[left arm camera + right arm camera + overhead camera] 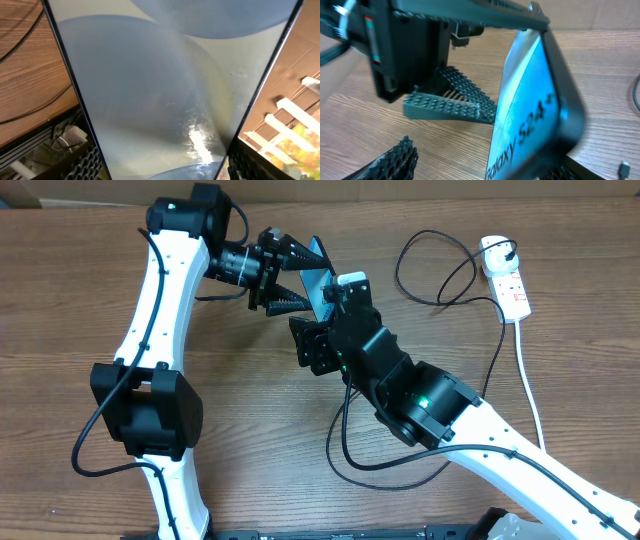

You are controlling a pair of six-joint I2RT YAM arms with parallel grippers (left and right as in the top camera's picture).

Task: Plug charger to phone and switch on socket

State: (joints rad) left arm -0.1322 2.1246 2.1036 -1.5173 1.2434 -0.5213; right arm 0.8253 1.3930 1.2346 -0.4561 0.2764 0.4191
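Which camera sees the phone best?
The right wrist view: the phone shows its blue screen, dark edge and part of "Galaxy S24". The left wrist view is too close, just the screen and both long edges. Overhead, it is only a small blue sliver.

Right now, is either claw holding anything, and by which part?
Left claw holds the phone, pinched across its two long edges. Right claw sits by it; it is still closing, not gripping yet.

Overhead looks down; both wrist views sit close on the phone.
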